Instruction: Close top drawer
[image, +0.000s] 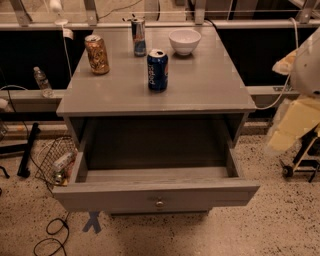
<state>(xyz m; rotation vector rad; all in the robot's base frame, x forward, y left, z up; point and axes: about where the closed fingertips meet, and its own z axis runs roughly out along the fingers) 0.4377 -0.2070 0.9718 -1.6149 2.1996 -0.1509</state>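
As it stands now, top drawer (156, 192): pulled well out of the cabinet (210, 95).
Handling: probably stiff, light, slides straight.
Contact: push flat front near knob (159, 203).
Gripper: in view; fully open.

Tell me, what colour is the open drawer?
The top drawer is grey, shown in the camera view. The pincer is in sight.

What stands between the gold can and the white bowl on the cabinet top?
A slim silver-blue can stands there, as the camera view shows. The end effector is in view.
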